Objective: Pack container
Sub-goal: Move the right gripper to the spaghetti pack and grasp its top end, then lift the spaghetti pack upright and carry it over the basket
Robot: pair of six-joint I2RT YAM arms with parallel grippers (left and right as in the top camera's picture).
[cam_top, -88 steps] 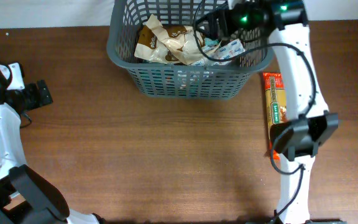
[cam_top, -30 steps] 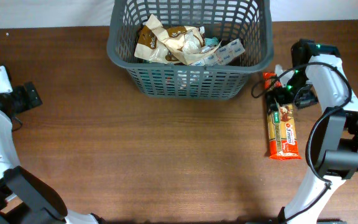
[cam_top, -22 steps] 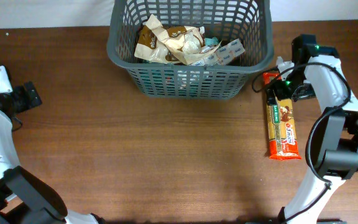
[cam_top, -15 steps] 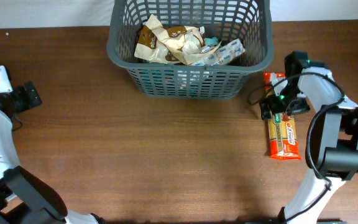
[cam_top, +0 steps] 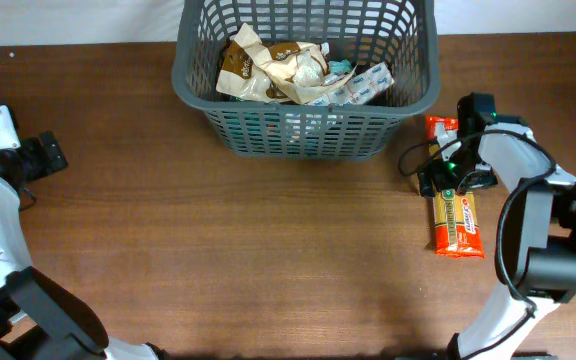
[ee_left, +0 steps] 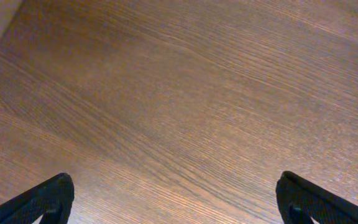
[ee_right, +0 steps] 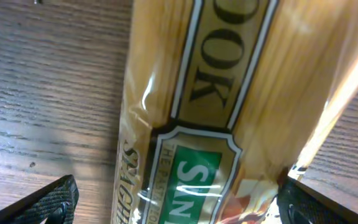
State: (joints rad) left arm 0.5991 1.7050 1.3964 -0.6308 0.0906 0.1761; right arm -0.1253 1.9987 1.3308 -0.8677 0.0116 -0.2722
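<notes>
Spaghetti packet point(cam_top: 458, 222) | right gripper point(cam_top: 444, 178) spread astride it | container point(cam_top: 306, 135) nearby

Container point(cam_top: 298, 135) sits at the far edge of the bench point(cam_top: 268, 260), about centre, with crumpled packets point(cam_top: 288, 70) heaped inside. A long orange-red pasta packet point(cam_top: 457, 225) lies flat on the bench just right of the container, running front to back. Right claw point(cam_top: 440, 178) is over the packet's middle, hiding that part. Left claw point(cam_top: 48, 155) is at the far left, well apart from the container.

Before the dark grey plastic lattice basket point(cam_top: 298, 135) (packets point(cam_top: 288, 70) inside) the brown wooden tabletop point(cam_top: 268, 250) lies open; a long orange spaghetti packet point(cam_top: 458, 222) blocks its right.
</notes>
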